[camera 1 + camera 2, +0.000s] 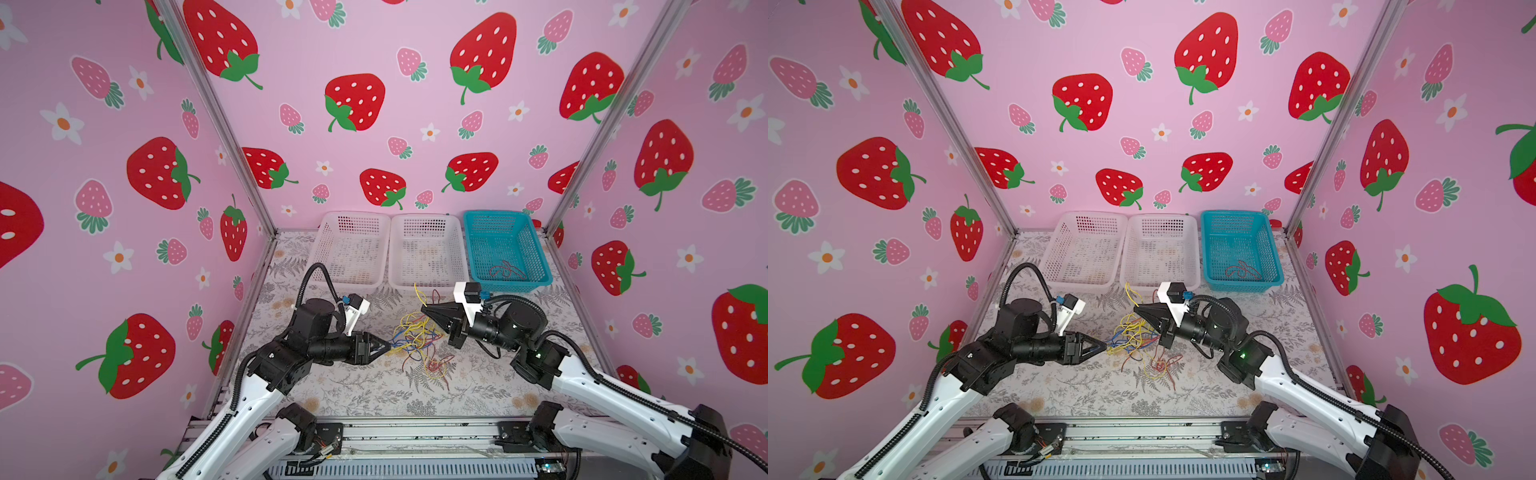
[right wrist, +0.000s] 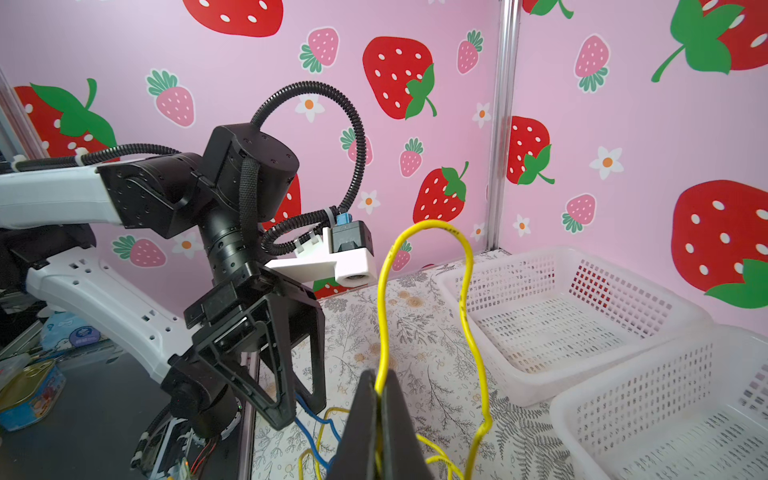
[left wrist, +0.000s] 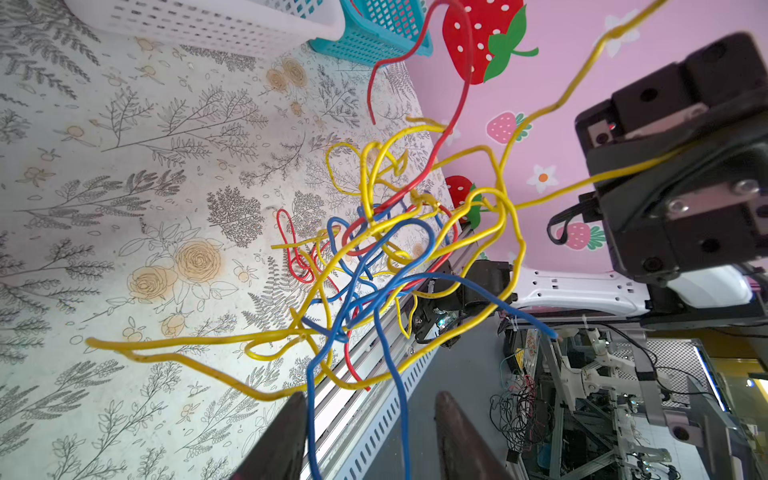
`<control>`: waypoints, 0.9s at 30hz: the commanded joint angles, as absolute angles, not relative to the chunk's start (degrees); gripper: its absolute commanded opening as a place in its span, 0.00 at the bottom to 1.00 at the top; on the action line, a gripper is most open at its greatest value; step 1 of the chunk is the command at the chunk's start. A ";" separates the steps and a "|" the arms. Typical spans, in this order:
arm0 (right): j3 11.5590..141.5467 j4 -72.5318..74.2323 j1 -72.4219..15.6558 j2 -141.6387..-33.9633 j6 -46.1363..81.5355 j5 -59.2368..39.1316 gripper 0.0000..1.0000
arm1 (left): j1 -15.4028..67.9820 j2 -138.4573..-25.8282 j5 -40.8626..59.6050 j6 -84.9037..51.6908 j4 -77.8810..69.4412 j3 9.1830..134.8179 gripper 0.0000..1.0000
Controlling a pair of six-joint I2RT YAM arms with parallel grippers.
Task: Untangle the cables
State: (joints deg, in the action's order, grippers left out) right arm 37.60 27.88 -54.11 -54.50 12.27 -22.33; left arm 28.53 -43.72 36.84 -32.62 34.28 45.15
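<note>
Nearest the lens: right gripper, fingers pressed together, pinching a yellow cable looped upward. Left gripper at the tangle's left edge, fingers spread, a blue cable running between them, unclamped. Cables bunched in a yellow, red and blue tangle over the table, between both grippers. One red cable apart, inside the blue basket.
</note>
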 commanded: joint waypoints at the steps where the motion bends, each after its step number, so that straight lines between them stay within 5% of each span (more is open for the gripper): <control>1: 35.05 34.76 -54.37 -52.56 12.98 -17.39 0.00 | 27.54 -43.18 34.85 -39.97 35.38 44.12 0.58; 20: 26.76 49.26 -54.55 -49.66 15.60 -17.79 0.00 | 27.24 -32.09 21.13 -80.15 15.56 33.03 0.65; 27: 26.55 49.52 -54.64 -49.87 15.12 -15.83 0.00 | 29.83 -27.91 17.21 -85.21 19.76 31.80 0.69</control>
